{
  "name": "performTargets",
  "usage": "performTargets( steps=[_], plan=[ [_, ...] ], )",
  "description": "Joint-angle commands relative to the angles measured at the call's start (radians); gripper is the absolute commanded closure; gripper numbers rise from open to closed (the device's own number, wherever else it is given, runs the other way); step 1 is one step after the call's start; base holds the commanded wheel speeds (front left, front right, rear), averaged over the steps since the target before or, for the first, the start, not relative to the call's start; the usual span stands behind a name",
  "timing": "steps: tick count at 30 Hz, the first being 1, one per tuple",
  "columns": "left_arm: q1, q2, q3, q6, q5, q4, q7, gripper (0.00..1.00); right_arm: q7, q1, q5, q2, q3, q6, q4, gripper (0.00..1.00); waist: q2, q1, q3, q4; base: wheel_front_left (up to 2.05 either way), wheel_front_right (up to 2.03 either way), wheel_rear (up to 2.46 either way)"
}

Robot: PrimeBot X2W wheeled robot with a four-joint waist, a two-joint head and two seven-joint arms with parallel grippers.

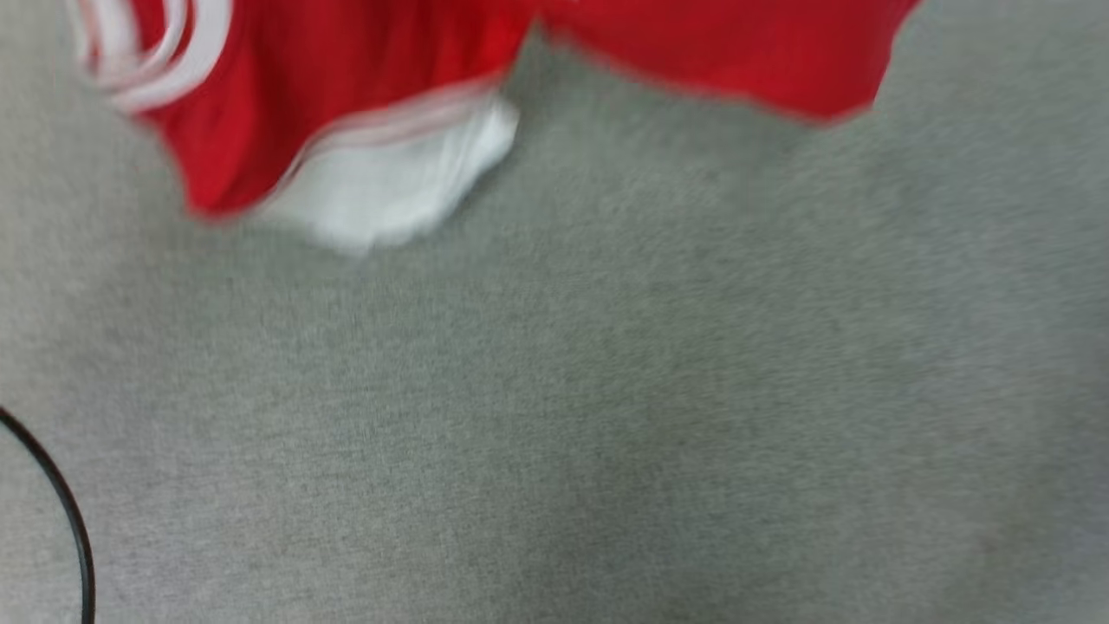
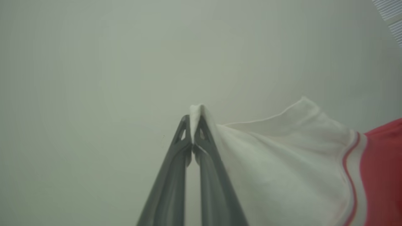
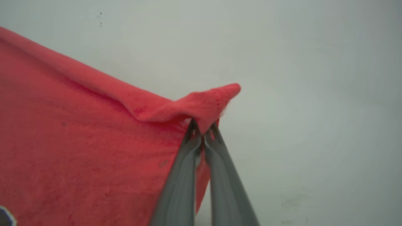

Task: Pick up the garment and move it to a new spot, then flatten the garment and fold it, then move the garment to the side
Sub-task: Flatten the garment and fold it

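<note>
The garment (image 1: pixel 346 95), a red shirt with a white sleeve and striped trim, hangs blurred along the top of the head view above a grey surface. In the left wrist view my left gripper (image 2: pixel 192 125) is shut on the edge of the garment's white sleeve (image 2: pixel 282 157), which trails off to the right toward red cloth. The right wrist view has my right gripper (image 3: pixel 202 127) shut on a red corner of the garment (image 3: pixel 78 141), whose cloth spreads away to the left.
A grey felt-like surface (image 1: pixel 606 390) lies below the hanging cloth. A thin black cable (image 1: pixel 61 503) curves at the lower left edge. A pale plain wall (image 3: pixel 314 78) stands behind both grippers.
</note>
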Motion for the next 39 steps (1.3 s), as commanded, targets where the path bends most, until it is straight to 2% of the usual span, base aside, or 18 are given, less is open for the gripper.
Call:
performTargets(
  steps=[1, 9, 16, 21, 25, 34, 39],
  plan=[
    [-0.062, -0.018, -0.011, -0.001, 0.013, 0.041, -0.016, 1.00, -0.017, -0.055, -0.018, -0.013, 0.001, -0.001, 0.028, 1.00, 0.0000, -0.0002, 0.110, 0.049, 0.00, 0.00, 0.00],
    [-0.360, -0.133, -0.072, -0.004, 0.081, 0.378, -0.146, 1.00, -0.152, -0.313, -0.128, -0.042, 0.098, -0.001, 0.260, 1.00, 0.0000, -0.0002, 0.232, 0.102, 0.00, 0.00, 0.00],
    [-0.407, -0.192, -0.085, -0.013, 0.063, 0.604, -0.271, 1.00, -0.294, -0.399, -0.190, -0.003, 0.138, -0.001, 0.458, 1.00, 0.0000, -0.0002, 0.273, 0.144, 0.00, 0.00, 0.00],
    [-0.285, -0.226, -0.130, -0.026, 0.043, 0.686, -0.348, 1.00, -0.376, -0.327, -0.189, 0.024, 0.172, -0.001, 0.568, 1.00, 0.0000, -0.0002, 0.256, 0.168, 0.00, 0.00, 0.00],
    [-0.114, -0.265, -0.164, -0.032, 0.021, 0.694, -0.375, 1.00, -0.429, -0.227, -0.145, 0.051, 0.185, -0.001, 0.644, 1.00, 0.0000, -0.0002, 0.210, 0.178, 0.00, 0.00, 0.00],
    [0.359, -0.313, -0.175, -0.027, 0.033, 0.551, -0.382, 1.00, -0.487, 0.098, -0.059, 0.038, 0.296, -0.001, 0.713, 1.00, 0.0000, -0.0002, 0.039, 0.193, 0.00, 0.00, 0.00],
    [0.647, -0.299, -0.177, -0.017, 0.031, 0.464, -0.382, 1.00, -0.493, 0.289, 0.021, 0.018, 0.383, -0.001, 0.688, 1.00, 0.0000, -0.0002, -0.075, 0.194, 0.00, 0.00, 0.00]
  ],
)
